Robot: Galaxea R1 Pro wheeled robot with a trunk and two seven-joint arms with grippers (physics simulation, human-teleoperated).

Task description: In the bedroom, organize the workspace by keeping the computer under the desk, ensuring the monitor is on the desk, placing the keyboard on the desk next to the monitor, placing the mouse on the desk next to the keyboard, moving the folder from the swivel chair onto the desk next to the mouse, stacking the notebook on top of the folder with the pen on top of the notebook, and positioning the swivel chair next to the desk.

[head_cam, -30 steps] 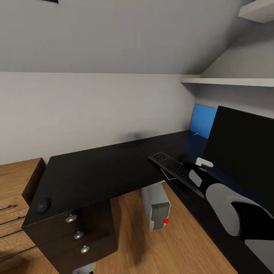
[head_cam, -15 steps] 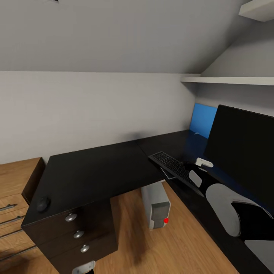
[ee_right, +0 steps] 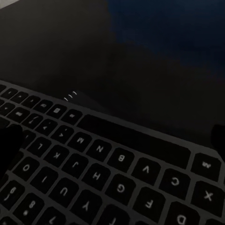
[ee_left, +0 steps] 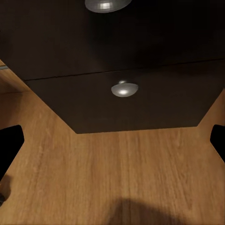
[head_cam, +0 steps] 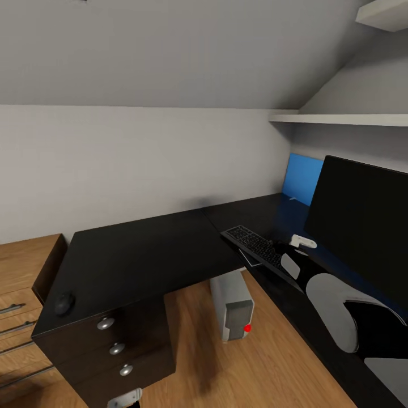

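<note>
Wide black monitor (head_cam: 362,218) on glossy black desk (head_cam: 141,255); slim black keyboard (head_cam: 258,249) beside it, right gripper (ee_right: 112,140) fingers spread above. Small black mouse (head_cam: 64,304) far off; folder, notebook, pen, chair pending. Left gripper (ee_left: 112,140) spread, empty.

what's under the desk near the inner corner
The grey computer tower stands on the wooden floor under the desk, a red light on its front. The back of its top is covered by the desk edge.

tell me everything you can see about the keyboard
The keyboard is slim and black, with low flat keys bearing pale letters, seen close in the right wrist view. It lies on the desk in front of the monitor, set at an angle. The right arm reaches over its near end.
</note>
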